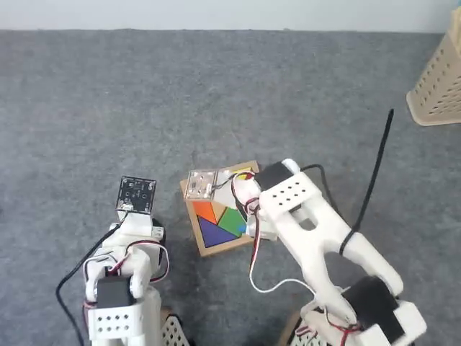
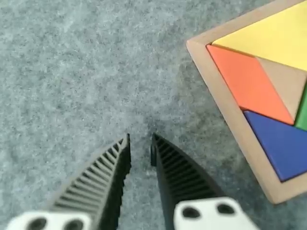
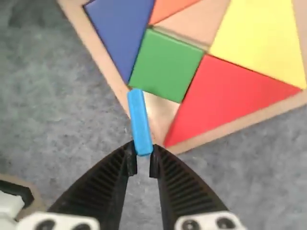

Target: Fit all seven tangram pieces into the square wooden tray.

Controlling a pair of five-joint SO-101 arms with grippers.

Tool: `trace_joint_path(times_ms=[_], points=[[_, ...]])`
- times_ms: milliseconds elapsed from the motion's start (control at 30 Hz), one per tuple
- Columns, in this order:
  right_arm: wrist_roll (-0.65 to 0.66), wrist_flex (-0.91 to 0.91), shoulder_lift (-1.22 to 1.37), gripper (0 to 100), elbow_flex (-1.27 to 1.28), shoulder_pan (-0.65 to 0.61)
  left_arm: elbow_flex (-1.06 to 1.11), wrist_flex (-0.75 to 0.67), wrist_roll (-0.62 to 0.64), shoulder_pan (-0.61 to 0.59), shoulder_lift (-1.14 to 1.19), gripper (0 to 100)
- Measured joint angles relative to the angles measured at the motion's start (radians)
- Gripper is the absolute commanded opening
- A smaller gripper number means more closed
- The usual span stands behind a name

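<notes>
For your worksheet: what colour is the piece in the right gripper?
The piece is blue; right wrist view.

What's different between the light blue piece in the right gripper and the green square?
The light blue piece stands on edge, pinched by the right gripper; the green square lies flat. The light blue piece is over a bare gap, not seated; the green square sits fitted in the tray. Both are tangram pieces.

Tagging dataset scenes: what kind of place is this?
Probably a lab or hobby robot bench: grey carpet-like table cover, two small arms at a wooden tray of tangram pieces, beige slotted basket at the edge.
</notes>
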Motion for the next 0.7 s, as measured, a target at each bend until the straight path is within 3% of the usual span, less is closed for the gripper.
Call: trace_joint_path(times_ms=[300, 700], points=[[0.117, 0.000, 0.035, 0.7, 0.000, -0.002, 0.000, 0.000, 0.000, 0.000, 0.000, 7], [0.124, -0.077, 0.110, 0.7, -0.002, -0.002, 0.000, 0.000, 0.000, 0.000, 0.000, 7]])
